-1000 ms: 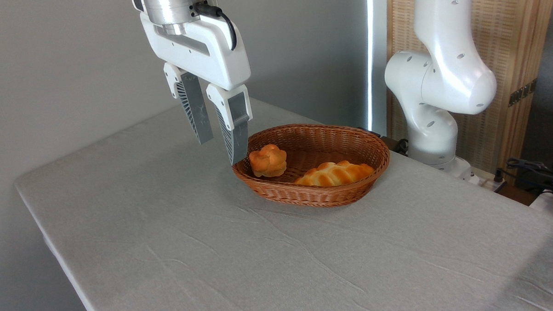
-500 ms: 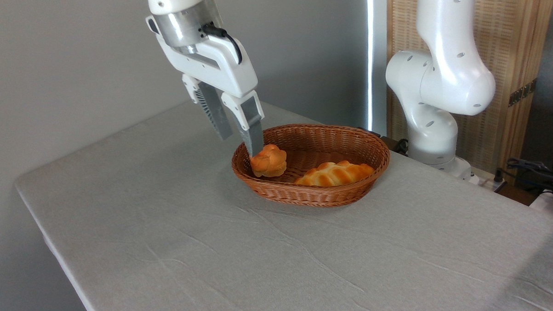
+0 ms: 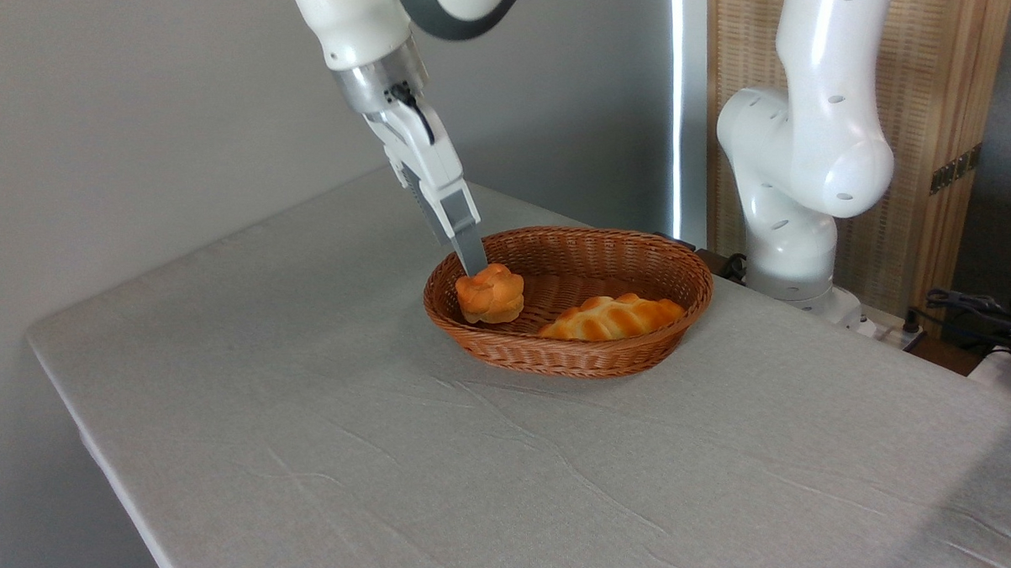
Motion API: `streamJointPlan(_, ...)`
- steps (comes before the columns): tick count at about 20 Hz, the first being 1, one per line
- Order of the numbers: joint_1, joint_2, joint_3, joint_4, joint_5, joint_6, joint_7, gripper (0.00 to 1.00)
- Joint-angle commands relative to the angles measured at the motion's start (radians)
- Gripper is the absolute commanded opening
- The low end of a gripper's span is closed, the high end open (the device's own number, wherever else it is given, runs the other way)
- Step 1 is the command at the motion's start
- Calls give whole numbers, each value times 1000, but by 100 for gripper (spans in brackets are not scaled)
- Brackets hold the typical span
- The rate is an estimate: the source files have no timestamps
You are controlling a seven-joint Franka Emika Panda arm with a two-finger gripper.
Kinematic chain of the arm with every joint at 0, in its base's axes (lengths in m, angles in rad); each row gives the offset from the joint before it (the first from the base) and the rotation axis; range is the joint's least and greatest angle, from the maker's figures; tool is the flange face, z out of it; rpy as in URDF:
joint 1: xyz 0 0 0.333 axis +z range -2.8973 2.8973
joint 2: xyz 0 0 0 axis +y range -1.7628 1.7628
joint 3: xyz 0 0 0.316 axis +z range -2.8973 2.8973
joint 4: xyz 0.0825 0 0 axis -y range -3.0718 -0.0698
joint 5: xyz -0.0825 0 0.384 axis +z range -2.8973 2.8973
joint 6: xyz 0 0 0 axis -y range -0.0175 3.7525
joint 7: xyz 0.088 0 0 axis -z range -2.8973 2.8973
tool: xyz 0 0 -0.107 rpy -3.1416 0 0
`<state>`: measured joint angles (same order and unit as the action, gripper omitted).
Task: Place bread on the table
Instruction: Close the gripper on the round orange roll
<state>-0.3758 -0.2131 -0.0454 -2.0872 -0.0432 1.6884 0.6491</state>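
bread (image 3: 491, 293): small round golden-orange bun, lobed flower-like top, paler base | pose: upright, top up | place: inside the left end of the wicker basket (image 3: 609, 360), against its wall | table (image 3: 326, 442): large, covered in wrinkled light grey cloth, bears the basket at far centre

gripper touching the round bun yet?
Cannot tell. In the one camera view the gripper is edge-on, its fingertip meeting the top of the bun in the basket; contact or a gap behind isn't plain.
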Motion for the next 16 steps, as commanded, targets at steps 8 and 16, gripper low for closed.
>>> streamJointPlan(8, -71, -19, -11, -180, 3, 132, 0, 100)
streamJointPlan(16, -71, -15, -14, -215, 25, 200, 0, 55)
